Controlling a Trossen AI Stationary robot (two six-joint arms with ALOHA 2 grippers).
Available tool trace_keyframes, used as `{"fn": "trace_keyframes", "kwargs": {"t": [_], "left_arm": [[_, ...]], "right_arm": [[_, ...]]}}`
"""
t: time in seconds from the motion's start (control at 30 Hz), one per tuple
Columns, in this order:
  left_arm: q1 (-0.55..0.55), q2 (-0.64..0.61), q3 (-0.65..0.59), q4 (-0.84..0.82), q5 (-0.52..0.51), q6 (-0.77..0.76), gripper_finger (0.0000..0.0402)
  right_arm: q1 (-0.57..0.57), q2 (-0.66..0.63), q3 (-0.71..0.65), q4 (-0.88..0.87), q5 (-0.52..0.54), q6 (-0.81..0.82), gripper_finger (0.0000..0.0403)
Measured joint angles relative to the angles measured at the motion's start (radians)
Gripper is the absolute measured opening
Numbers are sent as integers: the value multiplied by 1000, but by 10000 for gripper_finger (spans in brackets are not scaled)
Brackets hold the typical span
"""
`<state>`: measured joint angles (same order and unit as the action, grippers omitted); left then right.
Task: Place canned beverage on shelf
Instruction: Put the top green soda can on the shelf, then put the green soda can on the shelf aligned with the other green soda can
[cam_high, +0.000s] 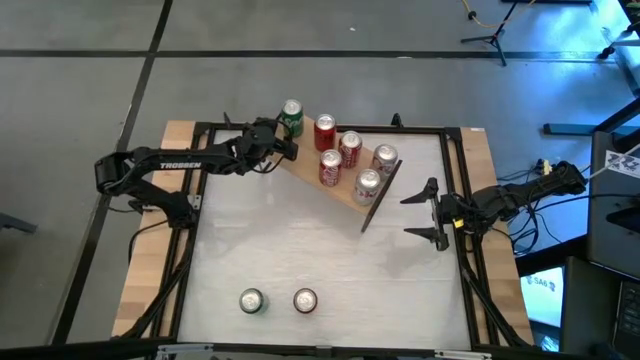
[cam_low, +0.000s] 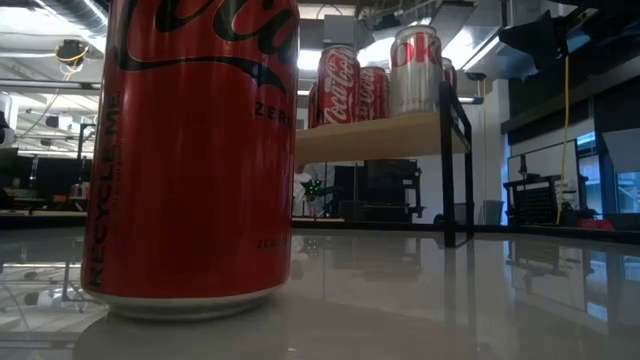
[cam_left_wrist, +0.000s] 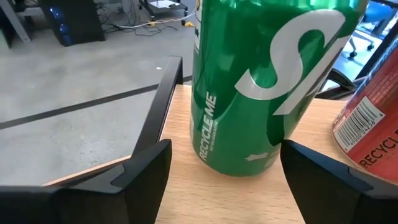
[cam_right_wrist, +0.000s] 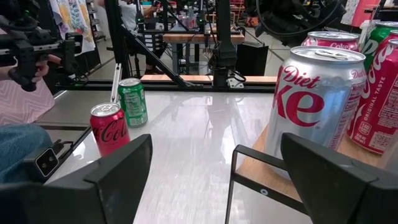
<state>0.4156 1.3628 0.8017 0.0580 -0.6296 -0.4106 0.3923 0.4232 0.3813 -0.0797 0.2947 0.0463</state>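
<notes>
The shelf (cam_high: 342, 198) is a light-wood board on black legs, standing slantwise at the table's far side with several cans on it. A green can (cam_left_wrist: 249, 93) stands upright on the board's far left end (cam_left_wrist: 217, 199). My left gripper (cam_high: 287, 143) is open at this can. Its fingers stand on either side of the can's lower part, and a gap shows beside one finger (cam_left_wrist: 146, 171). My right gripper (cam_high: 425, 210) hangs open off the shelf's right end, facing a silver diet can (cam_right_wrist: 314, 102), with nothing between its fingers.
Red and silver cans (cam_high: 349, 147) fill the rest of the shelf. A green can (cam_high: 251, 300) and a red can (cam_high: 305, 299) stand near the table's front edge, with bare white tabletop between them and the shelf. A seated person (cam_right_wrist: 18, 149) shows beyond the table.
</notes>
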Motion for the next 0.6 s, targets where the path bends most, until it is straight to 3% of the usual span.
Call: {"fn": "trace_keyframes", "kwargs": {"t": [0.3, 0.6], "left_arm": [[-34, -24, -1, -9, 18, -7, 290], [-143, -168, -1, -33, 72, -6, 290]], "right_arm": [[0, 0, 0, 0, 0, 0, 349], [0, 0, 0, 0, 0, 0, 349]]}}
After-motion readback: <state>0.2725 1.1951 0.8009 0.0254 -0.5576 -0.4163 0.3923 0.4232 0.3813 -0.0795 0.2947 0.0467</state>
